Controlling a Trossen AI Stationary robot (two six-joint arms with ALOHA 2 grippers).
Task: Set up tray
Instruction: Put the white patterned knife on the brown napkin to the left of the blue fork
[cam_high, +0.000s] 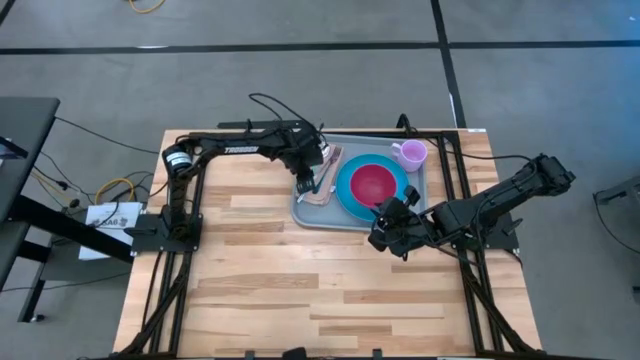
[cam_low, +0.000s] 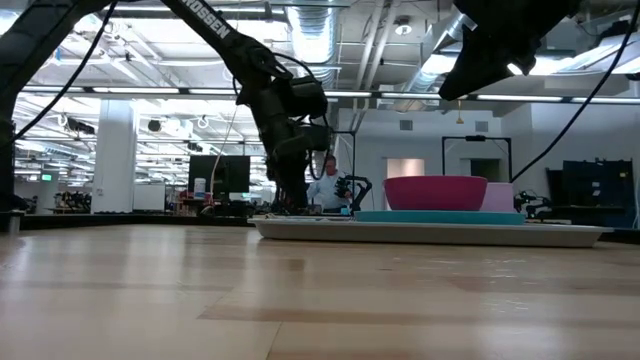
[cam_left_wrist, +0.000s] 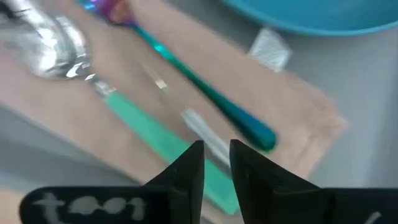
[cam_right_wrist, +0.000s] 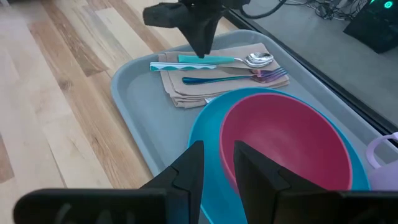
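The grey-blue tray (cam_high: 310, 215) lies at the table's far right. It carries a blue plate (cam_high: 348, 190) with a pink bowl (cam_high: 373, 183) on it and a lilac cup (cam_high: 411, 154) at its far right corner. A folded tan napkin (cam_right_wrist: 180, 90) lies on its left part. On the napkin lie a green-handled spoon (cam_right_wrist: 217, 60) and a teal-handled fork (cam_right_wrist: 230, 78). My left gripper (cam_right_wrist: 202, 53) stands slightly open over the spoon's handle. My right gripper (cam_high: 383, 228) hangs slightly open above the tray's near edge, close to the plate, holding nothing. My left gripper points steeply down, and its fingertips (cam_left_wrist: 193, 155) stand right over the spoon's green handle (cam_left_wrist: 143, 124), near its free end. Whether they touch the handle I cannot tell. The spoon lies flat on the napkin.
Bare wooden tabletop (cam_high: 300, 290) spreads left of and in front of the tray. Black frame rails (cam_high: 165, 260) run along the table's sides. In the low view a person (cam_low: 325, 185) sits in the room far behind the table.
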